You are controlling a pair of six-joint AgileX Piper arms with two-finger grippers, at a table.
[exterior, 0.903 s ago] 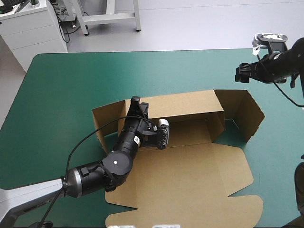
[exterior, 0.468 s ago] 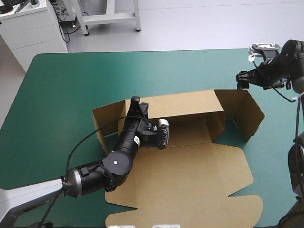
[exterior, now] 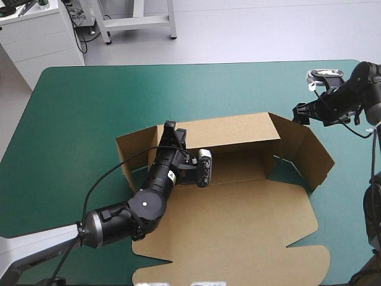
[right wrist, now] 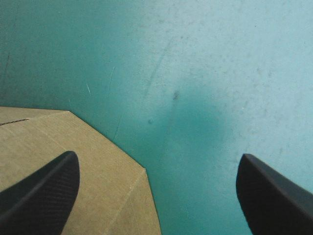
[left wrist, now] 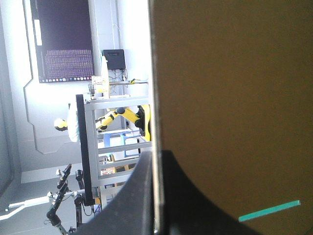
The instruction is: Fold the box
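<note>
The brown box [exterior: 238,226] lies mid-table with its lid flat toward the front edge. Its back wall [exterior: 232,131] and both end flaps stand raised. My left gripper [exterior: 171,128] is at the back wall's top edge near the left corner, shut on the board. In the left wrist view the board's edge [left wrist: 230,98] runs between that gripper's [left wrist: 155,159] black fingers. My right gripper [exterior: 297,112] hovers open at the top of the right end flap [exterior: 312,152]. In its own view the right gripper [right wrist: 157,161] shows the flap's corner [right wrist: 98,161] under one finger and cover ahead.
The teal-green cover [exterior: 178,89] stretches from the box's back wall to the table's far edge. The table's right edge [exterior: 372,179] runs close behind the right arm. The left arm lies across the box's front-left part.
The right gripper has come down to the top of the right end flap, and that flap has shifted a little. The left gripper has stayed on the back wall.
</note>
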